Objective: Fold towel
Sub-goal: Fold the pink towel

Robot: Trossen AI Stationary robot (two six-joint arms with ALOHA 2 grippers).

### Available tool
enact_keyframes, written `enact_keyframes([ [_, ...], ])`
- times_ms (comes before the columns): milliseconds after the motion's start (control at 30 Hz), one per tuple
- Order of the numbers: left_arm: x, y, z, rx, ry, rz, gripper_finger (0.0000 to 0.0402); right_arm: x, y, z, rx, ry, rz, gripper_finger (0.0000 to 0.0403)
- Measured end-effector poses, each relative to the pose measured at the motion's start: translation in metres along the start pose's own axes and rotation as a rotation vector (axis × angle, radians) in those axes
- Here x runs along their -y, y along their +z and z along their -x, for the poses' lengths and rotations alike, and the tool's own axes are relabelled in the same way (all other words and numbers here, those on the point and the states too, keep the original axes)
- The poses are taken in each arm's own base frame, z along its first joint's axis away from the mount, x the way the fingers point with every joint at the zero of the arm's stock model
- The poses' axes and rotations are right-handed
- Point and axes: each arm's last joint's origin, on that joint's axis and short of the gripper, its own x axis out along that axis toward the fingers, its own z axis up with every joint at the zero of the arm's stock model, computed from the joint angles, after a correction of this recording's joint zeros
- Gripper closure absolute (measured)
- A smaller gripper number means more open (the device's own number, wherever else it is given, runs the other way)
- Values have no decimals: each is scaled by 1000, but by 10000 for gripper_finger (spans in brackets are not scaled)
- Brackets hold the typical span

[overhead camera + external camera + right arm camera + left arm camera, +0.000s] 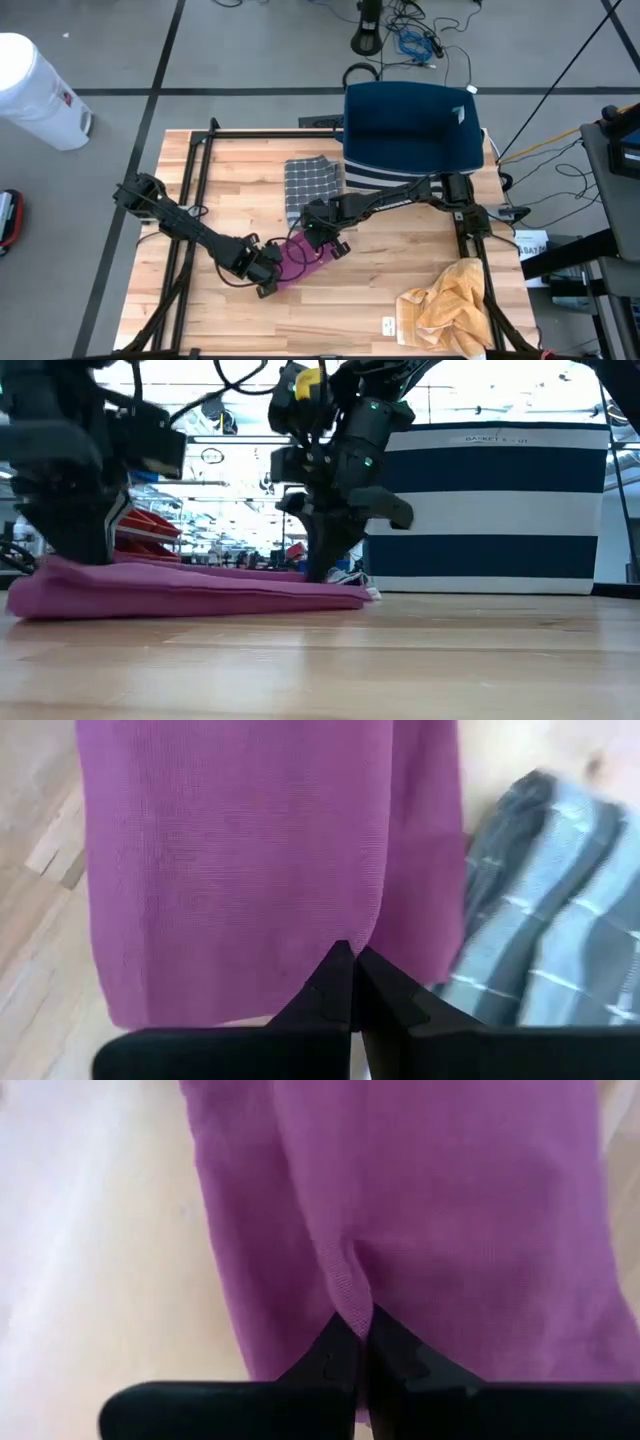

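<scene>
A purple towel point(298, 262) lies low and flat on the wooden table point(380, 290), stretched between my two grippers; the low view shows the towel point(190, 588) resting along the tabletop. My left gripper point(268, 272) is shut on its near-left end, and my right gripper point(322, 240) is shut on its far-right end. Both point steeply down. In the low view my left gripper point(75, 555) stands at the towel's left end and my right gripper point(322, 570) at its right end. My left gripper pinches a small pucker of the purple cloth point(348, 1292) between its two fingertips point(335, 1348), coming from above. One layer or several, I cannot tell. That end of the towel lies on the table. My right gripper pinches the towel's edge point(345, 938) between its two fingertips point(330, 982), coming steeply from above. The cloth spreads flat beyond the fingers. In the low view that end point(345, 588) rests on the table.
A grey checked cloth point(312, 180) lies just beyond the purple towel, close to my right gripper. A blue and white striped basket point(410, 125) stands at the far right. A yellow towel point(445, 305) is heaped at the near right corner.
</scene>
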Motion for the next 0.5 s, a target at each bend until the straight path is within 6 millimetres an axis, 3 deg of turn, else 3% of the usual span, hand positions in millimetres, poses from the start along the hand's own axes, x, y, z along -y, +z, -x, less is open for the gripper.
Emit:
enact_keyframes([
  [233, -9, -3, -10, -43, -11, 6, 397, -13, -4, -12, -56, 126, -53, 403],
  [500, -1, 5, -11, 28, -109, -142, 396, -33, 3, -10, -79, 149, -64, 403],
])
